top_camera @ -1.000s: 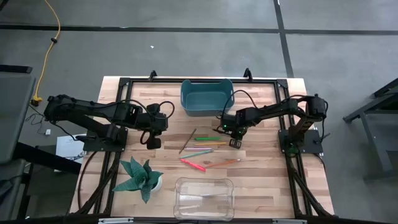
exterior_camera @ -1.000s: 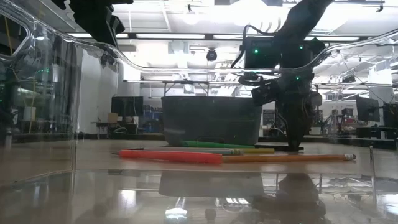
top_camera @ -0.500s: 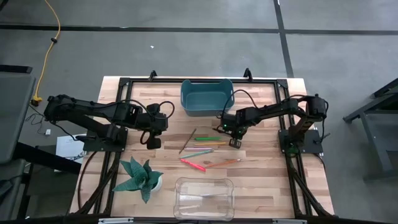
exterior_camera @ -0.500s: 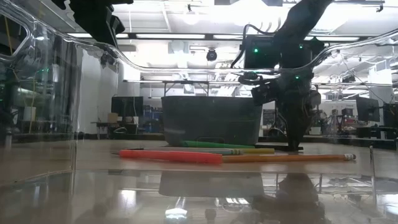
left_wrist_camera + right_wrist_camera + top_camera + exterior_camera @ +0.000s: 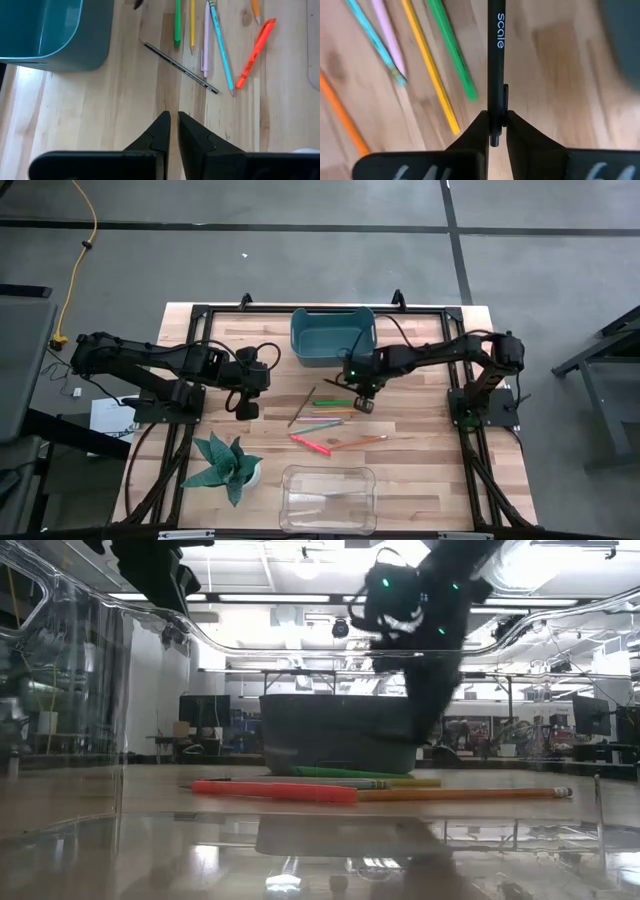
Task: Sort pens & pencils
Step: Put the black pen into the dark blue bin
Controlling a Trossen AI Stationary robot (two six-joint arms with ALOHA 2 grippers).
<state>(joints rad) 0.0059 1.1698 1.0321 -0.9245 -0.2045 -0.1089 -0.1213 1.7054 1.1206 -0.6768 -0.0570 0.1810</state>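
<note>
I am seeing my right gripper (image 5: pixel 363 402) hanging over the bench (image 5: pixel 420 430) just in front of the teal bin (image 5: pixel 333 336) that sits at the back edge, its jaws pinched on a black pen (image 5: pixel 496 60) printed "scale", lifted clear of the wood. Beneath it the green pen (image 5: pixel 334 402) and yellow pencil (image 5: pixel 335 409) are lying side by side mid-bench, with the teal pencil (image 5: pixel 318 428), dark pencil (image 5: pixel 301 406), red pen (image 5: pixel 310 444) and orange pencil (image 5: pixel 358 442) spread nearby toward the front. My left gripper (image 5: pixel 247 408) is waiting over the left side, jaws nearly together and holding nothing.
</note>
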